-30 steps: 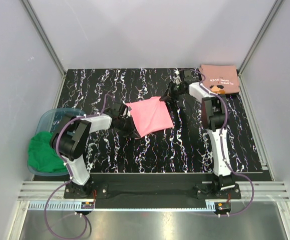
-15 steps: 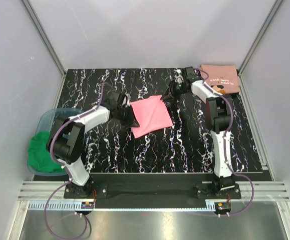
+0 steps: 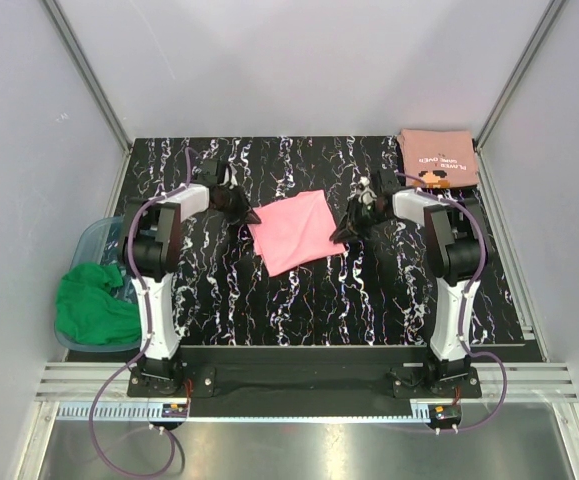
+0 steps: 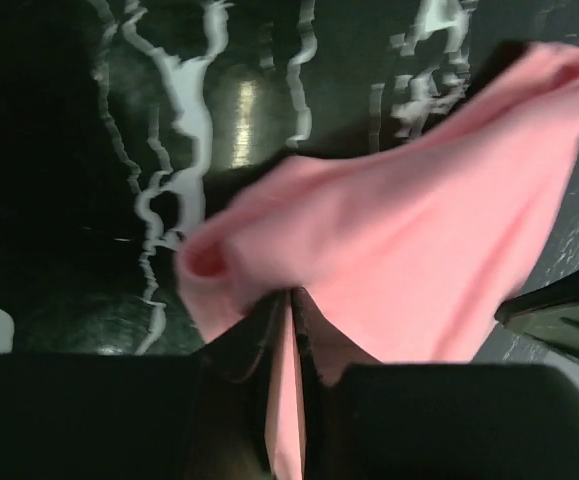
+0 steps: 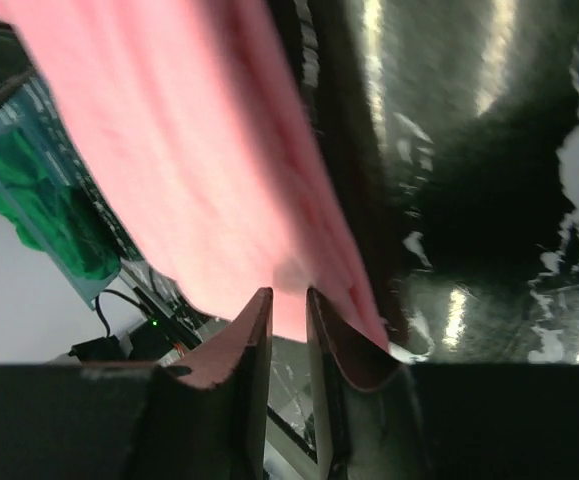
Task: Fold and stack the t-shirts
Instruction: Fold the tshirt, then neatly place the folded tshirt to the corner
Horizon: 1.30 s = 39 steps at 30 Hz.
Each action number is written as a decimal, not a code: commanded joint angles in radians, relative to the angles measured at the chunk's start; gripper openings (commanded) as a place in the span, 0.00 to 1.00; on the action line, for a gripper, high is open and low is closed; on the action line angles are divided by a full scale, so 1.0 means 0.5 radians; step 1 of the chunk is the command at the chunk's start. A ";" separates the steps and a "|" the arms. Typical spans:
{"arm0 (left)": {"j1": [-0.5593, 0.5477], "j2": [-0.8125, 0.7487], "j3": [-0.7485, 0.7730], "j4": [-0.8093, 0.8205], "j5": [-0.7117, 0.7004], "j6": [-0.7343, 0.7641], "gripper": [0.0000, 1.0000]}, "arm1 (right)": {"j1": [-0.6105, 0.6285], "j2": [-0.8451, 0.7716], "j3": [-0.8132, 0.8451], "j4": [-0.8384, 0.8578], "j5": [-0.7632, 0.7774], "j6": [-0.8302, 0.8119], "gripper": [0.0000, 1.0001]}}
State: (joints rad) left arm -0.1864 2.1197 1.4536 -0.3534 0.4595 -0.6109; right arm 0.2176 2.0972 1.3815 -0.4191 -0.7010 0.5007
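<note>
The pink t-shirt (image 3: 297, 230) is spread as a tilted square at the middle of the black marbled table (image 3: 369, 300). Its left edge is pinched in the left gripper (image 3: 239, 208), whose jaws are seen clamped on a thin fold of it. The right gripper (image 3: 349, 228) is set at the shirt's right corner with jaws narrowly apart; whether cloth is gripped cannot be told. The salmon t-shirt (image 3: 439, 158) is laid folded at the far right corner. A green cloth (image 3: 94, 305) is held in a bin (image 3: 94, 240) at the left.
</note>
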 commanded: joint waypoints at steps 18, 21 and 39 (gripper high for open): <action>-0.069 -0.462 0.041 -0.333 -0.302 0.467 0.38 | -0.036 -0.411 0.035 -0.383 0.300 -0.059 0.41; -0.277 -0.585 0.041 -0.315 -0.348 0.590 0.45 | -0.082 -0.476 0.108 -0.527 0.359 -0.060 0.50; -1.391 -0.021 0.538 -0.256 -1.305 1.001 0.55 | -0.389 -1.212 -0.109 -1.285 0.794 -0.136 0.70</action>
State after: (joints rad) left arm -0.8524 2.0777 1.6672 -0.5220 -0.0795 -0.1802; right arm 0.0391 1.5665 1.3537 -0.9817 -0.3553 0.4587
